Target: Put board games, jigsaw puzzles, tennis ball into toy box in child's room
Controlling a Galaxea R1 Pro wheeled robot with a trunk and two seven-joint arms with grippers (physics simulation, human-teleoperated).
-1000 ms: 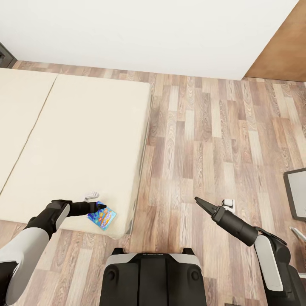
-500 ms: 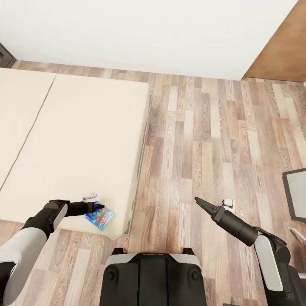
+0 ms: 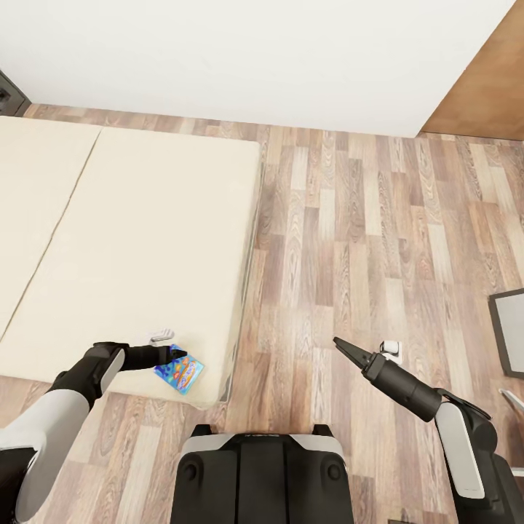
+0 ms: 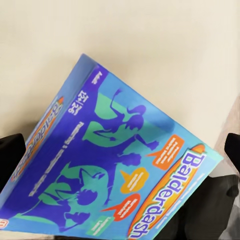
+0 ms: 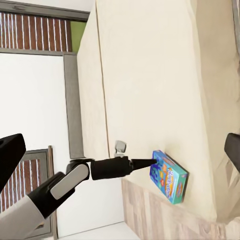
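Observation:
A small blue board game (image 3: 180, 375) with an orange title lies on the beige bed (image 3: 131, 240), close to its front right corner. My left gripper (image 3: 178, 356) reaches over that corner, its tips over the game's far edge. In the left wrist view the game's cover (image 4: 115, 165) spreads wide between the two fingers (image 4: 10, 160), which stand far apart, open. The right wrist view looks across at the same game (image 5: 170, 177) and the left gripper (image 5: 150, 161) touching it. My right gripper (image 3: 340, 344) hangs over the wood floor, away from the bed, open and holding nothing.
A white wall (image 3: 240, 58) runs behind the bed, with a brown wooden panel (image 3: 487, 87) at the far right. A dark-framed grey piece of furniture (image 3: 511, 331) juts in at the right edge. Wood-plank floor (image 3: 364, 240) stretches between the bed and that piece.
The whole view has shifted slightly, so the camera moved. The left gripper stays at the blue game, and the right arm holds its pose.

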